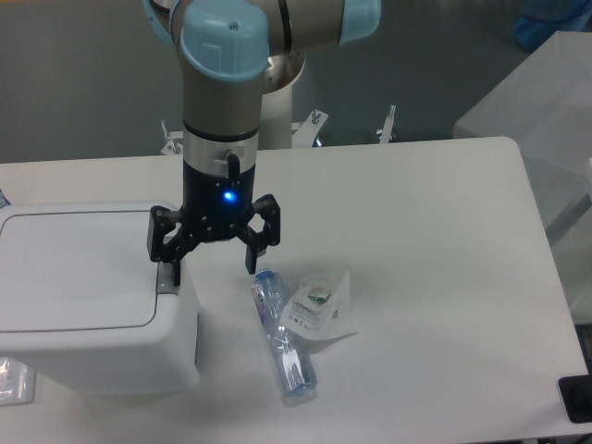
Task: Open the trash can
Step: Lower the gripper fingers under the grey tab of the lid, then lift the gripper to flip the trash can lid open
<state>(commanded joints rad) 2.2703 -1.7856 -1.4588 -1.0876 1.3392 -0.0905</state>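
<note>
The trash can (83, 305) is a large white boxy bin at the left of the table, its flat lid (74, 268) lying closed. A grey push tab (167, 279) sits on its right edge. My gripper (215, 268) hangs over the bin's right edge with its fingers spread wide. The left fingertip (174, 270) is right at the grey tab; whether it touches is unclear. The right fingertip (252, 264) is over the table beside the bin. Nothing is held.
A clear plastic bottle (283, 338) lies on the table right of the bin. A crumpled clear wrapper (319, 310) lies against it. A small clear packet (11, 381) shows at the bin's lower left. The table's (435, 277) right edge is near x 600.
</note>
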